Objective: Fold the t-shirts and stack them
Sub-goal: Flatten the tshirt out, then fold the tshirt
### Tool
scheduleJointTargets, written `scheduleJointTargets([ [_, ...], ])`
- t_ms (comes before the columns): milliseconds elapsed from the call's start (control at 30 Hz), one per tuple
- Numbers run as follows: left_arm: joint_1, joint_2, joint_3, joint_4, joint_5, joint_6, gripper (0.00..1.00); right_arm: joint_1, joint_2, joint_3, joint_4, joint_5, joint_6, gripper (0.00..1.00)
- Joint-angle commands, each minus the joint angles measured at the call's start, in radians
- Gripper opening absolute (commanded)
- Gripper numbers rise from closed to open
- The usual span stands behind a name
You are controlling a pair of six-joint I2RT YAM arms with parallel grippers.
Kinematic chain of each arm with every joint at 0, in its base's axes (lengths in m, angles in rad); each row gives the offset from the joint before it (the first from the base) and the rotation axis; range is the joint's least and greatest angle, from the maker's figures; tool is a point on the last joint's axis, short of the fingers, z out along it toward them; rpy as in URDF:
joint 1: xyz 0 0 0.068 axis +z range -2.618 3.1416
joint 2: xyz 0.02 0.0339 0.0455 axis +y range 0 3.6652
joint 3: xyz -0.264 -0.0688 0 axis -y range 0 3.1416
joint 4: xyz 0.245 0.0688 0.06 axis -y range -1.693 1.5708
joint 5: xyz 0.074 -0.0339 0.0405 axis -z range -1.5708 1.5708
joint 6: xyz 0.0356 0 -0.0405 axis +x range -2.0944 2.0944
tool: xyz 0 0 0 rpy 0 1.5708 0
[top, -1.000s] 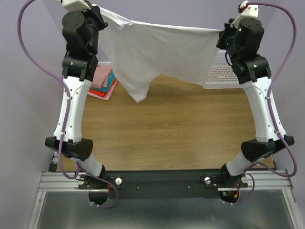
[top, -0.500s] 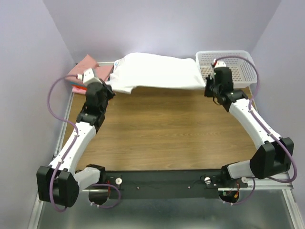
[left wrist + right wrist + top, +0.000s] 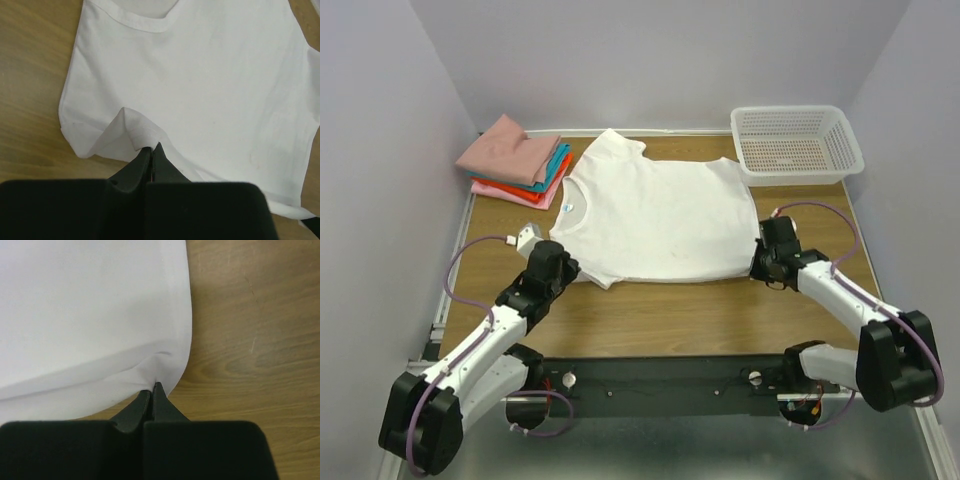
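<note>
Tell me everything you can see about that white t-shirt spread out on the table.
The white t-shirt is a plain, soft-looking cotton tee with short sleeves and a small blue neck label. It lies spread almost flat on the wooden table, collar toward the left, hem toward the right. The left gripper pinches a bunched fold at the near sleeve, and the right gripper pinches the near hem corner. Nothing else rests on it.

Wood-grain table top point(image 3: 660, 320), evenly lit; pale lavender walls point(image 3: 650, 60) on the left, far and right sides; white perforated basket point(image 3: 790, 110) at far right corner; grey metal sheet point(image 3: 670, 450) along near edge.
</note>
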Motion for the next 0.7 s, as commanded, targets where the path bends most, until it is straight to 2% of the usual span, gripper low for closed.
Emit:
scheduleJointTargets([
  [0,-0.045,-0.040,-0.044,-0.120,-0.011,-0.152,0.00,-0.005,-0.122,-0.073,-0.020,-0.039,0.144,0.00],
  [167,-0.103,-0.098,-0.029,-0.276,-0.026,-0.240,0.00,-0.005,-0.249,-0.116,-0.119,-0.033,0.233,0.00],
  [300,-0.106,-0.165,-0.016,-0.357,-0.050,-0.275,0.00,-0.005,-0.334,-0.118,-0.147,-0.051,0.268,0.00],
  [533,-0.106,-0.253,0.054,-0.489,-0.061,-0.292,0.00,-0.004,-0.383,-0.081,-0.259,-0.089,0.314,0.00],
  [667,-0.106,-0.271,0.073,-0.494,-0.081,-0.286,0.00,-0.004,-0.387,-0.109,-0.293,-0.094,0.328,0.00],
])
